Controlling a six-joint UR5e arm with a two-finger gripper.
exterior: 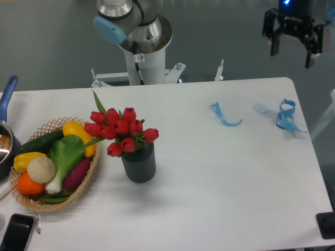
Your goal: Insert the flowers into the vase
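Note:
The flowers, a bunch of red tulip buds with green leaves, stand upright in the vase, a small dark grey ribbed cylinder left of the table's middle. My gripper hangs high above the table's far right corner, far from the vase. Its fingers are spread wide, open, with nothing between them.
A wicker basket of toy vegetables sits just left of the vase. Blue ribbon scraps lie at the back right. A pot with a blue handle is at the left edge, a phone at the front left corner.

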